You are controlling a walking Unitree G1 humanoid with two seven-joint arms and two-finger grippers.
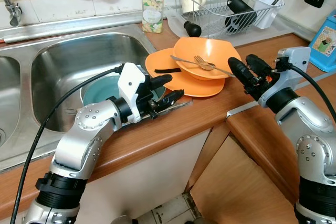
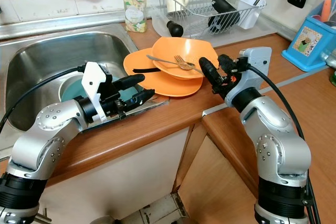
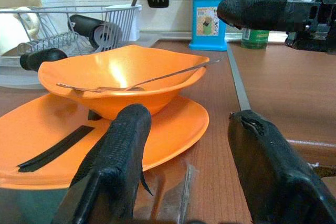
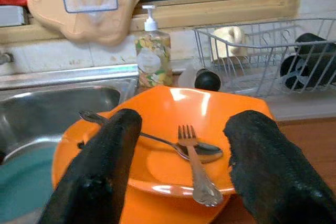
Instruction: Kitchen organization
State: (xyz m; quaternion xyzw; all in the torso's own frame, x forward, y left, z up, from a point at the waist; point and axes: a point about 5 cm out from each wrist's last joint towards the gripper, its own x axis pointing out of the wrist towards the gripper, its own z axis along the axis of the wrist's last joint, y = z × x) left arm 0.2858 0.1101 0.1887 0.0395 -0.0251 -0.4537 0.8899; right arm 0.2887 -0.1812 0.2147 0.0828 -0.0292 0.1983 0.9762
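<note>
**Kitchen surface by the sink: items as found**

Sink (image 1: 63, 61): steel, a teal dish (image 1: 100, 90) lying in its basin.
Left gripper (image 1: 167, 88): at the sink's edge, jaws open and holding nothing, pointed toward the plates.
Soap bottle (image 1: 152, 8): upright behind the sink.
Orange plate (image 1: 173, 80): on the wooden surface (image 1: 173, 121), a black strip across it.
Orange bowl (image 1: 207, 56): stacked on the plate, holding a fork (image 4: 195, 167) and spoon (image 4: 157, 141).
Right gripper (image 1: 242, 68): just beside the bowl's rim, jaws open, empty.
Drying rack (image 1: 226, 6): behind, holding a mug and dark utensils.
</note>
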